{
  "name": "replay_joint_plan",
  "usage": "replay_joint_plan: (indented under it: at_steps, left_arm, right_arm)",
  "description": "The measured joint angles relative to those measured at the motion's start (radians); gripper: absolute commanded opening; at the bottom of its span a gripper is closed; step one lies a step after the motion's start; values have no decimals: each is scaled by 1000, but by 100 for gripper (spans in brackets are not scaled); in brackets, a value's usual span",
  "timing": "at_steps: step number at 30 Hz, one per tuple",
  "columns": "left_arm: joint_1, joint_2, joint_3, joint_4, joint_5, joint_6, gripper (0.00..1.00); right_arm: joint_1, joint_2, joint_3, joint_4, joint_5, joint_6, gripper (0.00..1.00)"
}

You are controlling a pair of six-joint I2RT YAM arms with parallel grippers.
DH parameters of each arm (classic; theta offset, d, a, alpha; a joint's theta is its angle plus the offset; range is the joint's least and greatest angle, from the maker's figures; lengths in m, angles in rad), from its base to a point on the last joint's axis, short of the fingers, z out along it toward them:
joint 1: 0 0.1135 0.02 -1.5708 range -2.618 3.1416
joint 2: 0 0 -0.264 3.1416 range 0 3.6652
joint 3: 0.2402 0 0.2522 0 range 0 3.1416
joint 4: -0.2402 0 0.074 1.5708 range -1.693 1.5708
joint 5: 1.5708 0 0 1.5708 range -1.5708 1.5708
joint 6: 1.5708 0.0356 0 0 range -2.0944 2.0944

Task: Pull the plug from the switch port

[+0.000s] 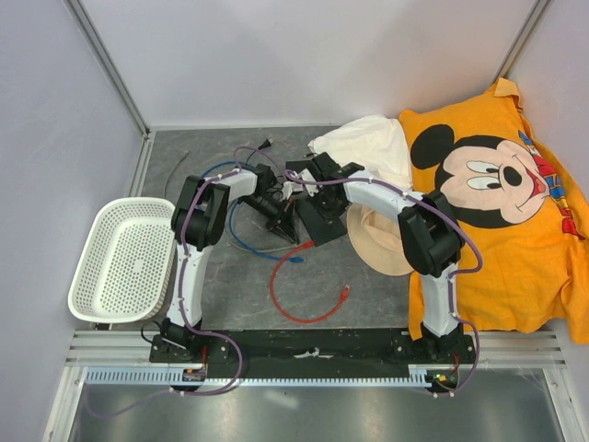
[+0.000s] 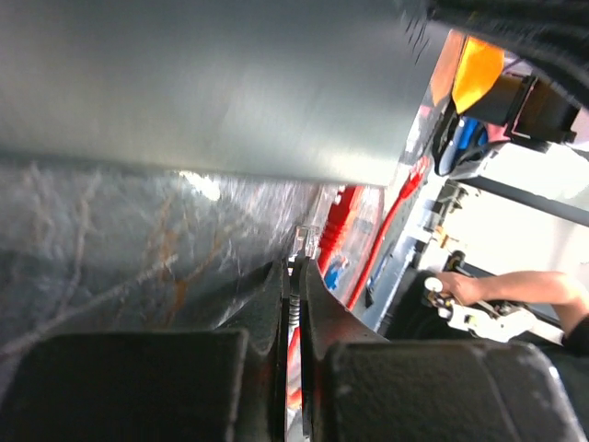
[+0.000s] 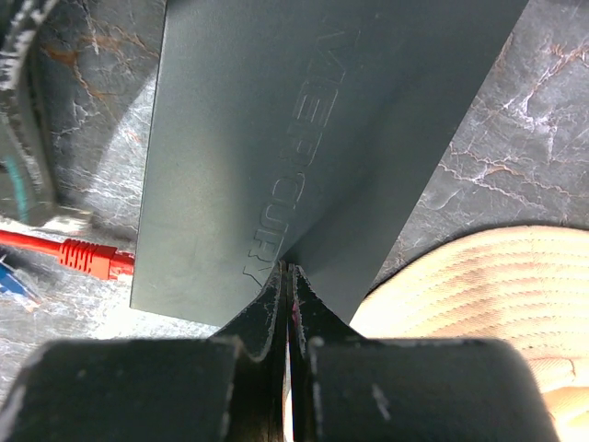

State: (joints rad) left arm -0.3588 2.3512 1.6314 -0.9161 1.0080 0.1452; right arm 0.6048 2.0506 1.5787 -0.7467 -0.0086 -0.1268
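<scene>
The switch is a flat matte black box (image 1: pixel 322 219) beside the tan hat (image 1: pixel 382 244). It fills the right wrist view (image 3: pixel 276 120) and the top of the left wrist view (image 2: pixel 212 83). A red cable's plug (image 3: pixel 92 258) lies against the box's narrow edge; I cannot tell whether it sits in the port. My left gripper (image 1: pixel 285 221) (image 2: pixel 296 267) is shut on a grey cable, with a clear plug tip (image 2: pixel 306 241) just past its fingertips. My right gripper (image 1: pixel 311 195) (image 3: pixel 291 269) is shut, its tips touching the box's top face.
The red cable (image 1: pixel 304 318) loops over the mat in front, and a blue cable (image 1: pixel 248 241) lies to the left. A white basket (image 1: pixel 124 262) stands at the left edge. An orange Mickey shirt (image 1: pixel 497 184) and a white cloth (image 1: pixel 368 147) lie at the right.
</scene>
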Motion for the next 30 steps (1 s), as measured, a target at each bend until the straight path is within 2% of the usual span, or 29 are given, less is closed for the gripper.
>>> replay_joint_plan:
  at_steps: [6,11,15,20,30]
  left_arm:
    - [52,-3,53,-84,-62,50,2]
    - [160,40,343,-206,-188,171,2]
    - [216,56,481,-297,-332,303,2]
    - [223,58,452,-361,-532,444,2]
    - [195,15,370,-438,-744,561,2]
  right_arm:
    - [2,0,0,0,7,0,0]
    - [8,11,18,-11,13,0,0]
    - [9,21,32,-18,19,0,0]
    - [10,22,34,-18,23,0,0]
    - [13,32,49,-19,29,0,0]
